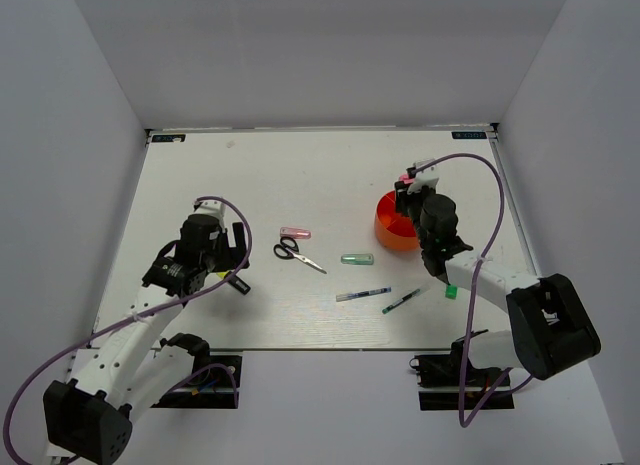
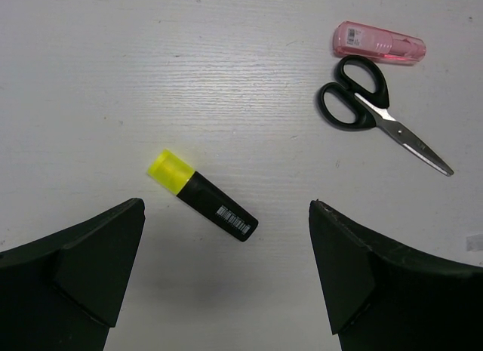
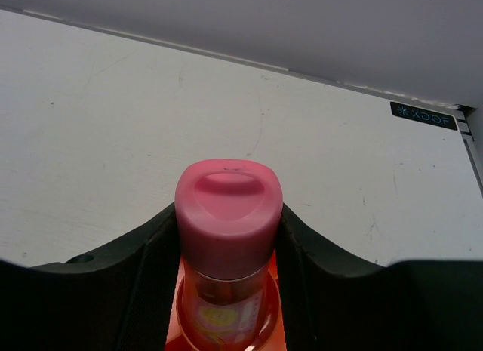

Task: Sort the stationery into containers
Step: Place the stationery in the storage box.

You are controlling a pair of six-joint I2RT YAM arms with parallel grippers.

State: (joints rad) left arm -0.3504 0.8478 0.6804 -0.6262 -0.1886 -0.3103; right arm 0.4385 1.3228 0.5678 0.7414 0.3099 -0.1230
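1. The right hand (image 3: 226, 241) pinches the pink-capped glue tube (image 3: 228, 215) upright, cap up, over the orange-red cup (image 1: 388, 235). It looks set to drop the tube in standing. Whether the tube's base already touches the cup is hidden.
2. The left hand (image 2: 225, 209) is spread wide above the yellow highlighter (image 2: 202, 195), which lies untouched on the table (image 1: 200, 165), probably lined up as the next pick.
3. Not yet sorted: the scissors (image 2: 362, 109) just beside a pink piece (image 2: 379, 43), a pale-green piece (image 1: 357, 258), and two pens (image 1: 363, 295) near the table's front.
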